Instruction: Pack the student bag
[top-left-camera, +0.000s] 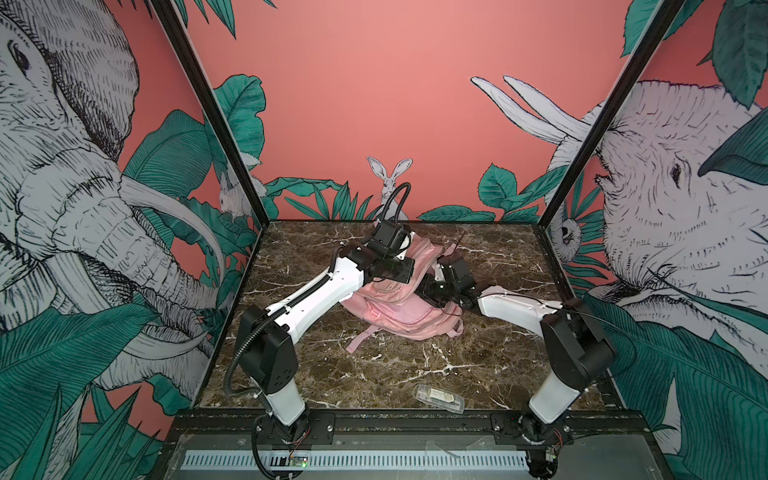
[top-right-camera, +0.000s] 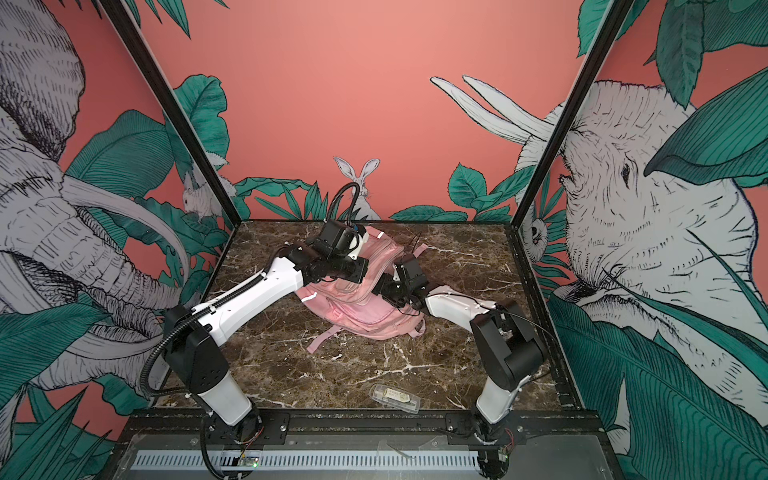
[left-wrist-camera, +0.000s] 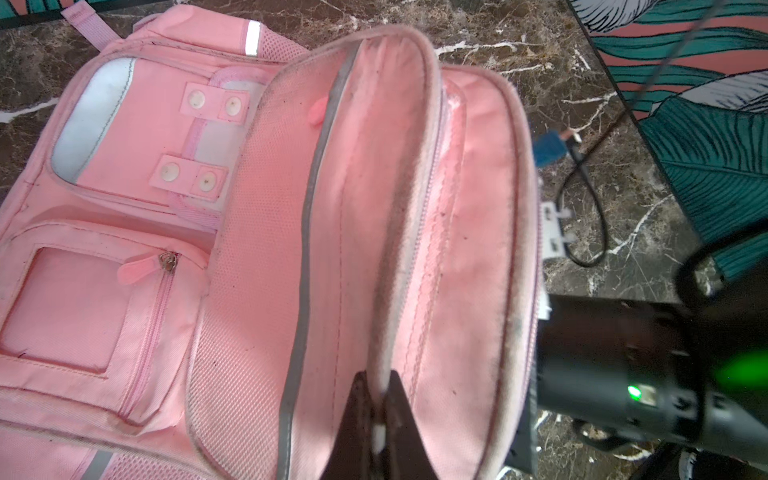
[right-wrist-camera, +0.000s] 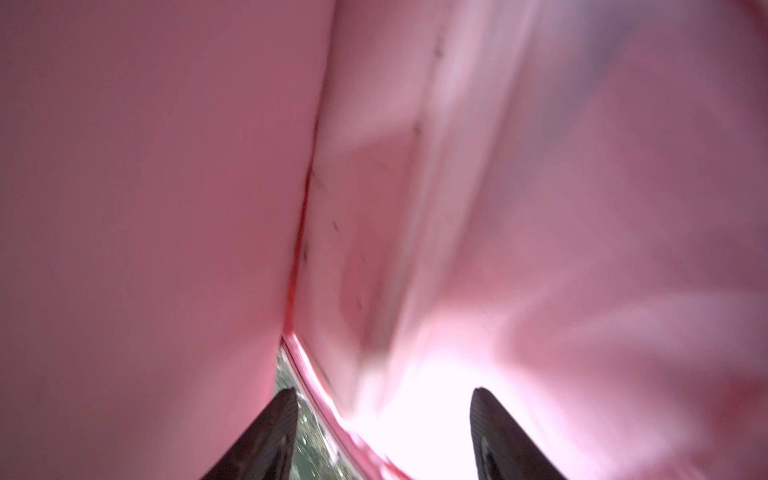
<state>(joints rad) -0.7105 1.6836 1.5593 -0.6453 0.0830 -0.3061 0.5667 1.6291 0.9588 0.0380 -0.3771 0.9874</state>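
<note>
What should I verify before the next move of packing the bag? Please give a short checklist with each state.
1. The left gripper is shut on the opening edge of the bag: ok.
2. The main compartment is pulled open: ok.
3. The right gripper is inside the bag, jaws apart: ok.
4. The right gripper is free of fabric: cannot tell, the view is blurred.
5. The clear case is packed: not ok, it lies on the table near the front edge.
</note>
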